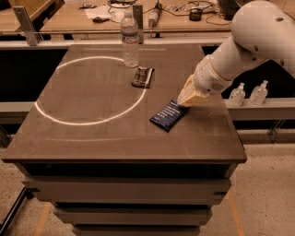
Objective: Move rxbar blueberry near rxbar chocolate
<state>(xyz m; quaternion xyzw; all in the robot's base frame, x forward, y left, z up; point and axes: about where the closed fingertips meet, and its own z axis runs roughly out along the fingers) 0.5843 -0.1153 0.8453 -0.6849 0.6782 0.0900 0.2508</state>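
Observation:
The rxbar blueberry (168, 115), a dark-blue wrapper with pale lettering, lies at an angle on the right part of the dark table (92, 133). My gripper (190, 97), tan-tipped on a white arm, is right at the bar's upper right end, touching or just above it. The rxbar chocolate (143, 77), a blackish wrapper, lies flat farther back and to the left, just on the edge of a white circle marked on the tabletop. The two bars lie apart.
A clear water bottle (130, 39) stands upright behind the chocolate bar. The white circle (55, 117) covers the table's left and middle. Two small bottles (249, 93) stand on a ledge to the right. A cluttered desk (170, 14) is behind.

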